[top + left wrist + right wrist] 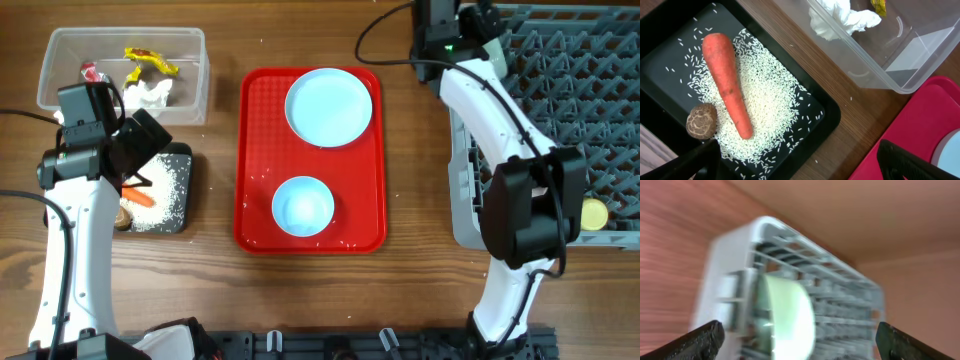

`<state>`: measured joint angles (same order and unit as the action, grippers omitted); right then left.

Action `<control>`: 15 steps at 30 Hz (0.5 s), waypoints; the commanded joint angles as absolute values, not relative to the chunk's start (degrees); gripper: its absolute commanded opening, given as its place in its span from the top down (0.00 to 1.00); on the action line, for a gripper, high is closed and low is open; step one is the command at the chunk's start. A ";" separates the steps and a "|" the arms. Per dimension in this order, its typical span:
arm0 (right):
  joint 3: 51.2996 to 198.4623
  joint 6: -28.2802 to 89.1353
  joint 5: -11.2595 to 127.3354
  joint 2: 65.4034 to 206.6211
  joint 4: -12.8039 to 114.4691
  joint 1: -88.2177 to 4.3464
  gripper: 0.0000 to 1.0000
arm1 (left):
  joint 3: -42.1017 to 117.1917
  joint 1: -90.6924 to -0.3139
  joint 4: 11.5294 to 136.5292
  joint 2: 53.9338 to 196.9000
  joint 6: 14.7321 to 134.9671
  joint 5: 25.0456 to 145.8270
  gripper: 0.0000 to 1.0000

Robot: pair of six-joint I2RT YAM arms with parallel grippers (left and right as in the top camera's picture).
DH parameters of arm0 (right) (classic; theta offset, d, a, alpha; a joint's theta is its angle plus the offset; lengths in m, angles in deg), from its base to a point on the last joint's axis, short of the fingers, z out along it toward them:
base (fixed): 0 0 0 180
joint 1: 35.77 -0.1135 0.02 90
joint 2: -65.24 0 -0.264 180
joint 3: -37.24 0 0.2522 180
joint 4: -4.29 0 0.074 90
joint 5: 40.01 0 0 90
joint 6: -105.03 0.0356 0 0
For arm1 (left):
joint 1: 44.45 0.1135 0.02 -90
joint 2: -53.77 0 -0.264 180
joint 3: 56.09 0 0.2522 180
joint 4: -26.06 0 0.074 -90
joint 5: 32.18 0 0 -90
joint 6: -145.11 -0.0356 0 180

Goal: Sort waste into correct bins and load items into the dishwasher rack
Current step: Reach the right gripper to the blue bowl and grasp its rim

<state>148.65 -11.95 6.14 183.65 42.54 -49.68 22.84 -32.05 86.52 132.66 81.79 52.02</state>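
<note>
The clear tub (190,80) holds a yellow wrapper (148,60), a red wrapper (90,71) and white tissue (152,94); the tissue also shows in the left wrist view (840,17). The black tray (670,45) holds a carrot (727,80), rice (770,115) and a brown lump (701,121). My left gripper (150,140) (796,150) is open and empty above the tray's far edge. The light-blue plate (328,105) and a bowl (303,205) sit on the red tray (255,150). My right gripper (478,22) (799,330) is open over the grey rack (462,200), where a pale bowl (790,315) stands on edge. A yellow cup (595,213) lies in the rack.
The right arm stretches over the rack's left side. The right wrist view is blurred by motion. Bare wood table (220,290) lies between the black tray and the red tray. The pink cup and the white spoon are out of view.
</note>
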 commanded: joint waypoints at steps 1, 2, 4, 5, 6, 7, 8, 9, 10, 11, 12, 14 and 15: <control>148.08 2.93 20.35 180.37 50.65 -52.09 0.00 | 23.67 -31.79 86.43 132.31 81.26 51.32 0.00; 148.08 7.74 28.52 178.91 55.78 -53.03 0.00 | 23.67 -31.79 86.43 132.31 81.29 51.32 0.00; 148.08 13.84 59.05 175.52 66.45 -54.75 0.00 | 23.67 -31.81 86.43 132.31 81.29 51.32 0.00; 148.04 13.75 75.23 175.23 69.44 -55.13 0.00 | 23.67 -31.79 86.43 132.31 81.26 51.32 0.00; 147.64 13.77 82.90 175.58 70.34 -55.59 0.01 | 23.67 -31.79 86.43 132.31 81.29 51.32 0.00; 145.77 17.38 84.32 175.65 69.90 -56.66 0.10 | 23.67 -31.81 86.43 132.31 81.29 51.32 0.00; 143.95 21.97 81.41 175.65 69.86 -57.73 0.11 | 23.67 -31.79 86.43 132.31 81.29 51.32 0.00; 141.55 26.95 77.22 175.65 70.01 -59.06 0.13 | 23.67 -31.79 86.43 132.31 81.29 51.32 0.00; 138.44 33.12 73.72 175.65 69.60 -60.63 0.13 | 23.67 -31.81 86.41 132.31 81.29 51.32 0.00; 135.73 39.28 71.25 175.65 69.03 -62.19 0.15 | 23.67 -31.81 86.41 132.31 81.29 51.32 0.00; 132.26 44.77 69.72 175.65 67.26 -64.46 0.17 | 23.67 -31.79 86.43 132.31 81.29 51.32 0.00; 128.80 50.32 66.18 175.65 65.23 -68.90 0.20 | 23.67 -31.81 86.43 132.31 81.26 51.32 0.00; 128.72 51.37 65.24 175.65 65.23 -70.10 0.20 | 23.67 -31.79 86.41 132.31 81.29 51.32 0.00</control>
<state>130.31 40.85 69.57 175.69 65.92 -66.16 22.88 -32.05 86.54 132.66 81.79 51.75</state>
